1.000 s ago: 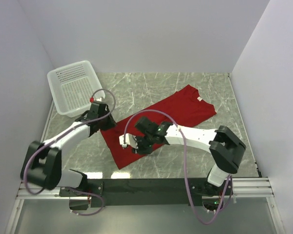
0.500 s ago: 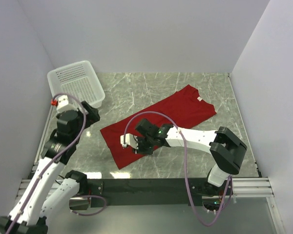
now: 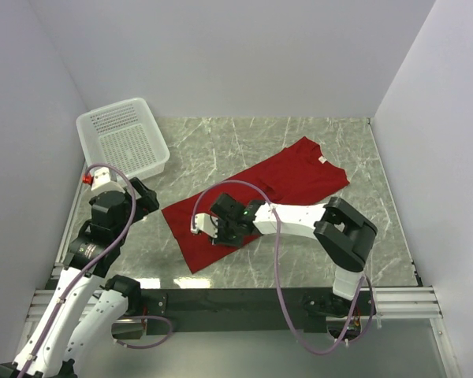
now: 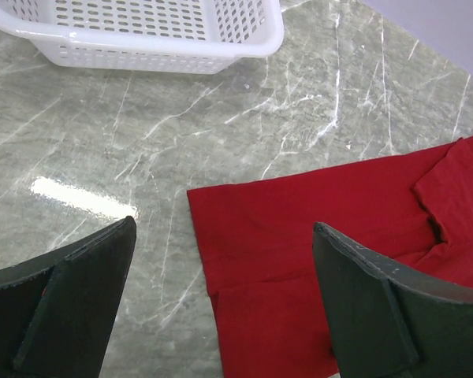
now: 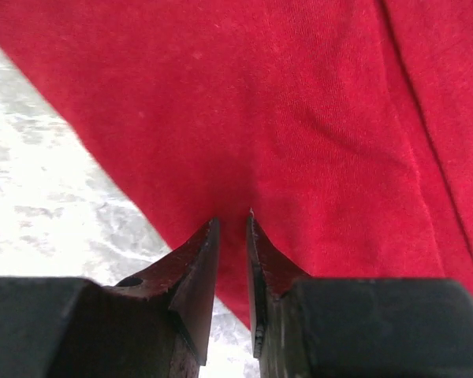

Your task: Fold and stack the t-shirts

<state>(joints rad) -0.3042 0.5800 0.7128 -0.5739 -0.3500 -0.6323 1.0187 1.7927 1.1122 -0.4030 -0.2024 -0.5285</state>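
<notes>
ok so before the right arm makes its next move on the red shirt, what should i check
1. left end effector open, holding nothing: ok
2. left end effector off the t-shirt, to its left: ok
3. right end effector at the t-shirt's near edge: ok
4. fabric pinched between its jaws: cannot tell, only a narrow gap shows
5. t-shirt lying flat on the table: ok
6. basket apart from the t-shirt: ok

overhead plus two wrist close-ups, shared t-shirt
</notes>
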